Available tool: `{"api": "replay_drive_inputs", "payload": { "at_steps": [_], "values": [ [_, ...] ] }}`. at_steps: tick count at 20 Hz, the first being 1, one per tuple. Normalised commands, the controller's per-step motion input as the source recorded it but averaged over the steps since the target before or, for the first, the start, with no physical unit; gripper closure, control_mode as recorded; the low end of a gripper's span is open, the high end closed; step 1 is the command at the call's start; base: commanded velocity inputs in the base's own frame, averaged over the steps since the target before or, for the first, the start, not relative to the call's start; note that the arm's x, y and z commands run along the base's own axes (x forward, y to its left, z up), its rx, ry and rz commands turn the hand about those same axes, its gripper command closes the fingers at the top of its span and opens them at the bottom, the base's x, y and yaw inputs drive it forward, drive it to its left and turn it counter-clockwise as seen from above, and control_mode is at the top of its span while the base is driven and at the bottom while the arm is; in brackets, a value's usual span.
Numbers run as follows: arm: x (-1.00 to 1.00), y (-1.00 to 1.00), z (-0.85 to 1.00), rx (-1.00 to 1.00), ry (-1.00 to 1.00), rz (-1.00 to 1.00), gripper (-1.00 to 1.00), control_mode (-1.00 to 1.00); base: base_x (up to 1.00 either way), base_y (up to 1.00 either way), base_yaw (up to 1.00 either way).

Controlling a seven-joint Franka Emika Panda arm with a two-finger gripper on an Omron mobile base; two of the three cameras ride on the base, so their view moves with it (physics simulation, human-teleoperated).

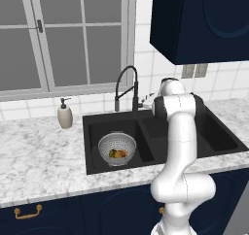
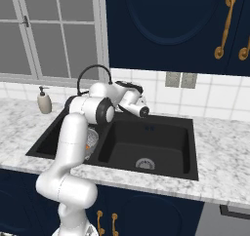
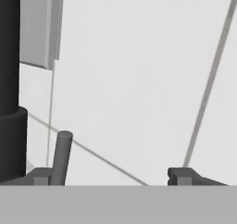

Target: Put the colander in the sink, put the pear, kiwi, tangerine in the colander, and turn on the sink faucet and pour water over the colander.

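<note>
A: What did the kitchen look like?

B: A marble counter (image 1: pixel 39 166) ran under a grey-framed window (image 1: pixel 68 40), with navy cabinets (image 1: pixel 204 20) above and below. A black double-basin sink (image 1: pixel 92 120) was set into the counter, and a cream soap dispenser (image 1: pixel 64 114) stood near the counter's back edge, left of the sink.

A: And the colander?

B: The colander (image 1: pixel 117 148) sat upright in the sink's left basin, towards its front wall. Orange and greenish fruit lay in its bottom; the tangerine (image 1: pixel 122 154) was on the right side there. I couldn't tell the other pieces apart.

A: Where was the pincer relative to that?

B: The gripper (image 3: pixel 112 176) was up at the sink's back edge, by the sink faucet (image 1: pixel 127 87), well apart from the colander and higher than it. In the hand view the faucet's thick black base stood at the left, and a thin grey lever rose just beside the left fingertip (image 3: pixel 41 177).

A: Spread or pressed together?

B: Spread wide, with the lever between the tips. Whether the left tip touched the lever, I couldn't tell.

A: The arm's pose?

B: It rose from the counter's front edge, bent at the elbow above the divider between the basins, and the hand reached level towards the back wall tiles (image 2: pixel 146 91).
</note>
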Motion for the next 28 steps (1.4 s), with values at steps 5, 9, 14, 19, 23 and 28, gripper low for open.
{"api": "replay_drive_inputs", "payload": {
  "at_steps": [5, 9, 14, 19, 23, 28],
  "values": [
    [0.08, 0.14, 0.04, 0.03, 0.00, 0.00, -1.00, -1.00, 0.00, 0.00, 0.00],
    [0.00, 0.20, 0.07, 0.02, 0.00, 0.00, -1.00, -1.00, 0.00, 0.00, 0.00],
    [0.02, 0.18, 0.06, 0.00, 0.00, 0.00, -1.00, -1.00, 0.00, 0.00, 0.00],
    [0.18, 0.11, 0.06, 0.00, 0.00, 0.00, -1.00, -1.00, 0.00, 0.00, 0.00],
    [0.38, 0.04, 0.00, 0.00, 0.00, -0.01, -1.00, -1.00, 0.00, 0.00, 0.00],
    [0.33, 0.09, 0.00, 0.00, 0.00, -0.02, 1.00, -1.00, 0.00, 0.00, 0.00]
  ]
}}
